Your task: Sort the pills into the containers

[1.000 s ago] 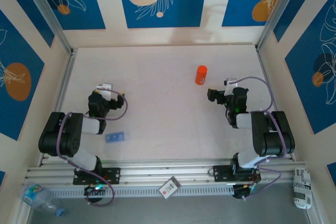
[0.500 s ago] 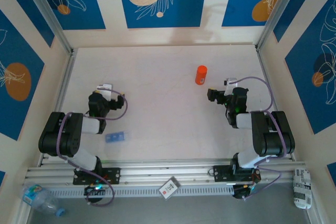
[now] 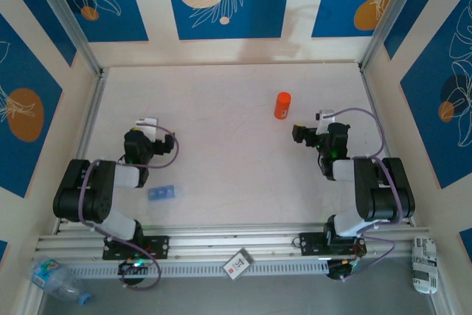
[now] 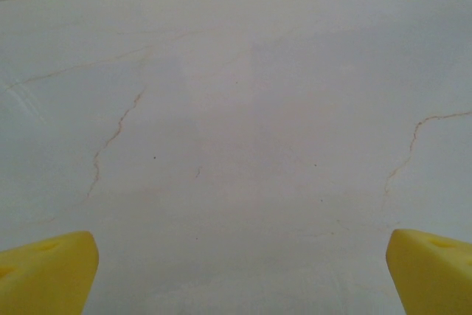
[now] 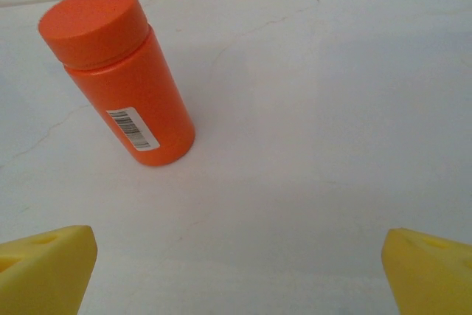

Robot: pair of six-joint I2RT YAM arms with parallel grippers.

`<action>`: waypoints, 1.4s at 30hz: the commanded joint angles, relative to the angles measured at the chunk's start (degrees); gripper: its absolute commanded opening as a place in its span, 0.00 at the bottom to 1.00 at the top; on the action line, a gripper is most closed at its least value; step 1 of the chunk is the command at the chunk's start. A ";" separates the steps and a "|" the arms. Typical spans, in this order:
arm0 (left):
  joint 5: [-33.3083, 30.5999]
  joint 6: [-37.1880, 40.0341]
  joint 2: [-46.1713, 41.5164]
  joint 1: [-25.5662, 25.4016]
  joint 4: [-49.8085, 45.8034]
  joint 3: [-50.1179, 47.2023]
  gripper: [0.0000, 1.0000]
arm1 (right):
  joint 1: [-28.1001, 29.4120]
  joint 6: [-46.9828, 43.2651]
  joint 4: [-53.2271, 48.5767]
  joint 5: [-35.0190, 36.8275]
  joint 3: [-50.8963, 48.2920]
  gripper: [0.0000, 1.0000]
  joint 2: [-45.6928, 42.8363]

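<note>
Resting near table (image 3: 221,145) edge: containers (image 3: 161,192).

Barely any shift: left arm's elbow (image 3: 82,189) and right tool (image 3: 298,135) a touch nearer.

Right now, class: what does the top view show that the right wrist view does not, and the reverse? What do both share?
Top view alone: the blue box, lying flat at the near left. Right wrist view alone: the barcode label on the bottle, and the right gripper open, with nothing between its yellow tips. Both: the orange bottle, standing and capped, on the white table.
</note>
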 commanded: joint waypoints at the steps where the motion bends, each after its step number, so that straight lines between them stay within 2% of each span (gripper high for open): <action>1: -2.11 -1.75 -5.21 0.92 -7.44 3.74 1.00 | 0.95 0.03 -6.80 5.07 3.14 0.99 -5.52; 4: -5.84 -2.89 -8.30 0.94 -14.72 6.76 1.00 | 2.63 2.43 -15.62 13.95 7.05 0.99 -8.72; 6: -7.98 -3.94 -9.96 0.93 -19.39 8.84 1.00 | 2.42 7.10 -26.72 16.40 12.14 0.99 -10.52; 9: -8.45 -7.06 -12.61 0.92 -26.75 12.10 1.00 | 0.35 13.32 -41.54 11.39 20.25 0.99 -11.55; 13: -3.75 -13.82 -15.90 0.88 -43.01 18.86 1.00 | -4.56 26.03 -48.73 3.14 24.08 0.99 -13.59; 15: -1.00 -16.96 -17.15 0.61 -48.32 20.42 1.00 | -5.07 26.90 -51.09 1.33 25.92 0.99 -14.05; 18: 1.50 -21.70 -19.87 0.10 -53.91 20.58 1.00 | -3.34 26.15 -54.05 2.65 27.91 0.99 -14.66; 20: 1.06 -23.97 -21.58 -0.59 -58.16 20.65 1.00 | -1.92 24.98 -55.14 1.71 28.51 0.99 -14.98; 25: -4.10 -28.70 -25.08 -4.57 -66.41 18.33 1.00 | 3.51 22.93 -57.42 -2.44 29.62 0.99 -14.49; 33: -12.73 -35.20 -26.64 -12.20 -72.22 12.21 1.00 | 17.61 17.60 -62.56 2.66 33.68 0.99 -11.09; 42: -19.52 -41.42 -29.69 -16.48 -76.47 8.15 1.00 | 23.80 17.65 -62.75 4.64 35.50 0.99 -6.63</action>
